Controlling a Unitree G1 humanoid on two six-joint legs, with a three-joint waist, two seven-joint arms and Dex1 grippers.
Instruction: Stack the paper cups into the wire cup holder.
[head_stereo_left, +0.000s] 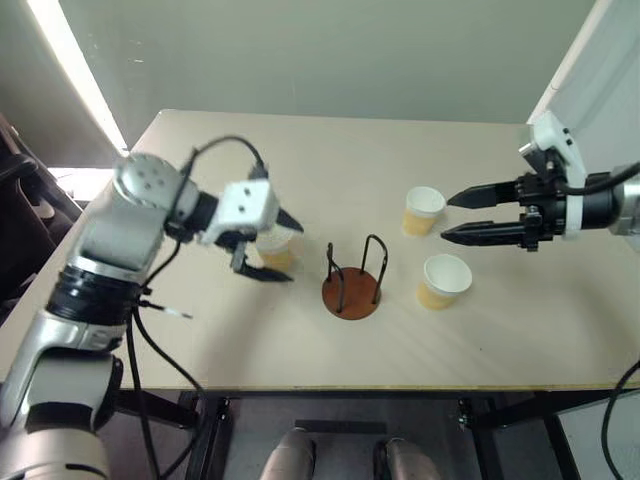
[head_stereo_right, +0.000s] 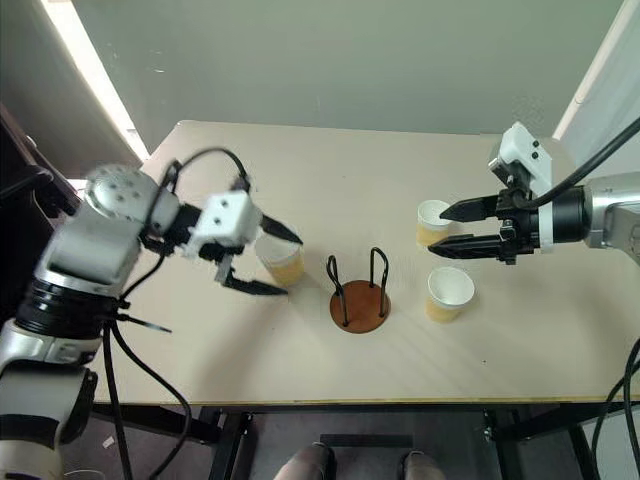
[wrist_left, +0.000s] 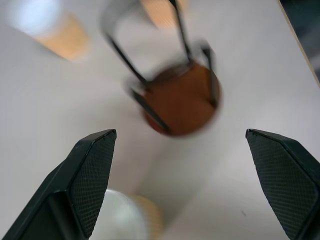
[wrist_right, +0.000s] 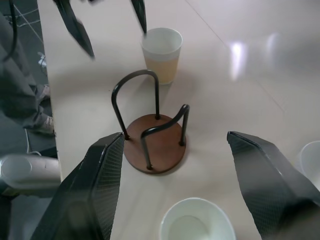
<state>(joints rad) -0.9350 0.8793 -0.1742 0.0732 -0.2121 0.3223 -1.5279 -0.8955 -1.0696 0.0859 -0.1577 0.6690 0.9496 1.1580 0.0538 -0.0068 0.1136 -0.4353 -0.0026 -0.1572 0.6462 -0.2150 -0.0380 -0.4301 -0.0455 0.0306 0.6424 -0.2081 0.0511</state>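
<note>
**Three cups on the table, holder empty, both grippers apart**

You have the wire cup holder (head_stereo_left: 352, 281) standing upright near the middle of the pale table (head_stereo_left: 330, 160), its reddish-brown disc flat on the surface and its two black wire hoops rising with nothing between them. All three paper cups stand upright on the table, mouths up, none inside the holder.

Your left gripper (head_stereo_right: 262, 260) hangs above the table on the holder's left side, fingers spread wide and holding nothing. One cup (head_stereo_right: 281, 262) stands right by those fingers — in the head views it shows between and behind the two black tips, and in the left wrist view its white rim sits just beside one finger (wrist_left: 85, 185). You cannot tell from these views whether a finger touches it; it rests on the table.

Your right gripper (head_stereo_left: 455, 216) is on the holder's right side, raised and pointing inward toward the centre of the table, its fingers also apart and empty. Its tips lie close to the far right cup (head_stereo_left: 423, 210), which stands beyond the holder's right. The third cup (head_stereo_left: 443, 281) stands nearer to you, just right of the holder and below that gripper in the head views.

In the right wrist view the holder sits between the two fingers — well ahead of them, with the left-hand cup beyond it.
</note>
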